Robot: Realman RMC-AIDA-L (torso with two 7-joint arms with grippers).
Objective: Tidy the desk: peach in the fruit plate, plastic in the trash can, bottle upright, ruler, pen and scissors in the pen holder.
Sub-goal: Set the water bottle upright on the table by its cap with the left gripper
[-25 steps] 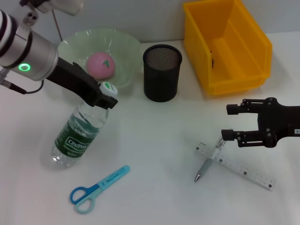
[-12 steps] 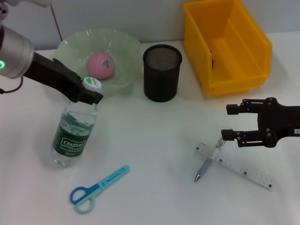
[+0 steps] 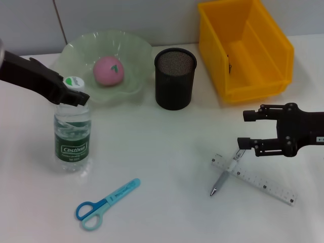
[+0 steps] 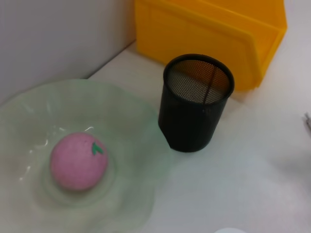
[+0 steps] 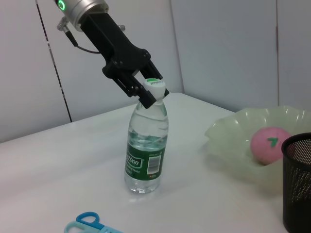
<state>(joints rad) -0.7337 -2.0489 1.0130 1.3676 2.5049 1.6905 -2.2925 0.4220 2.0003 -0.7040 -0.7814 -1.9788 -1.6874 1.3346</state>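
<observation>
The clear water bottle with a green label stands upright on the table at the left. My left gripper is shut on its neck under the white cap, as the right wrist view also shows. The pink peach lies in the green glass fruit plate. The black mesh pen holder is beside the plate. At the right, my right gripper hangs open just above the pen, which lies across the ruler. Blue scissors lie at the front left. The plastic is out of view.
The yellow trash can stands at the back right, close behind my right gripper. The plate, pen holder and bin form a row along the back wall. The bottle is a hand's width in front of the plate.
My left gripper swung left and raised the bottle from a lean to upright. My right gripper shifted only slightly. Pen, ruler and scissors stayed put.
</observation>
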